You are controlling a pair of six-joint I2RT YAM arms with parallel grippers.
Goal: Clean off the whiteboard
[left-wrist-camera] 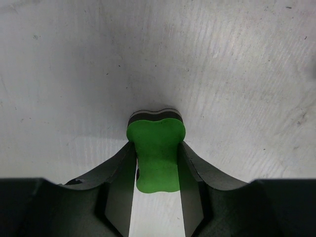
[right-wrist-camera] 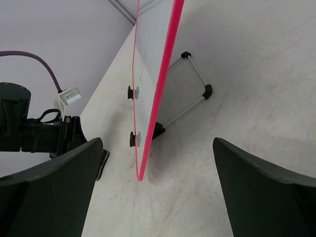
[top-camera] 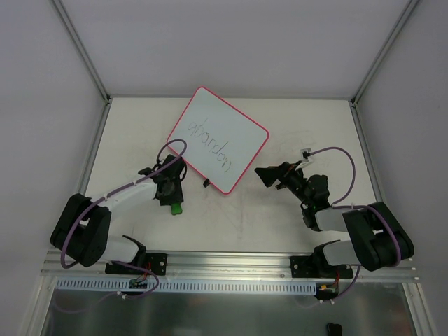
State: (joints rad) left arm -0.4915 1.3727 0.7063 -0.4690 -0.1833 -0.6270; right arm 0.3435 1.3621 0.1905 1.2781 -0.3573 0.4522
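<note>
- While the left gripper [top-camera: 172, 198] was clamped on a small green eraser [top-camera: 176, 208] low over the table [top-camera: 280, 231], the whiteboard [top-camera: 218, 140] stood toward the far middle of the table, just beyond and to the right of that gripper.
- The right gripper [top-camera: 269, 175] hung near the board's right edge with its fingers wide apart and nothing between them.
- The board looked thin, stiff and light, with a smooth white face inside a pink-red frame, so it would likely slide or tip under a firm wipe.
- A sensible hold would be on the frame at the right edge, away from the dark handwriting [top-camera: 210, 145], to steady the board while the eraser pressed on it.
- Only the top view showed the handwriting and how both arms stood around the board.
- Only the left wrist view showed the grip itself: the left gripper [left-wrist-camera: 157, 148] had both fingers pressed flat against the sides of the eraser [left-wrist-camera: 156, 132], whose dark felt layer faced away from the camera.
- Only the right wrist view showed the whiteboard [right-wrist-camera: 148, 49] nearly edge-on, propped up at a tilt on a thin wire stand [right-wrist-camera: 197, 94] behind it, with two small black clips [right-wrist-camera: 133, 92] on the edge farther from that camera.
- That same view showed the right gripper [right-wrist-camera: 157, 148] with its fingers spread either side of the board's edge, touching neither face.
</note>
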